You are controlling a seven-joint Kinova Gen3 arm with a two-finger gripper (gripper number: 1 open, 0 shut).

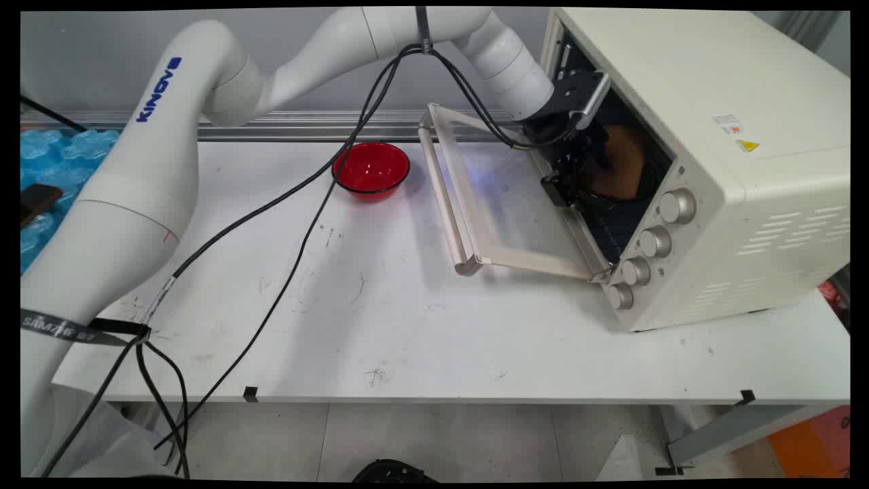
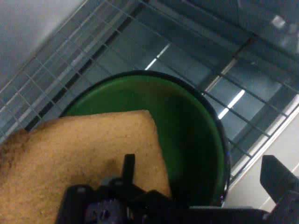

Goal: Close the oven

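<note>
My gripper (image 1: pixel 577 173) reaches into the open cream toaster oven (image 1: pixel 733 156). In the hand view a brown slice of bread (image 2: pixel 84 154) leans in a green bowl (image 2: pixel 196 135) that stands on the oven's wire rack (image 2: pixel 252 79). The bread fills the lower left, close over the gripper's linkage. One black finger (image 2: pixel 280 179) stands far to the right, apart from the bread's edge, so the gripper (image 2: pixel 201 191) looks open. The other finger shows in front of the bread. In the main view the bread (image 1: pixel 621 163) shows as a brown patch inside the dark oven cavity.
The oven's glass door (image 1: pixel 475 210) hangs open and lies flat toward the left. A red bowl (image 1: pixel 371 168) stands on the white table (image 1: pixel 380 319) left of the door. Black cables (image 1: pixel 299 224) trail from the arm across the table.
</note>
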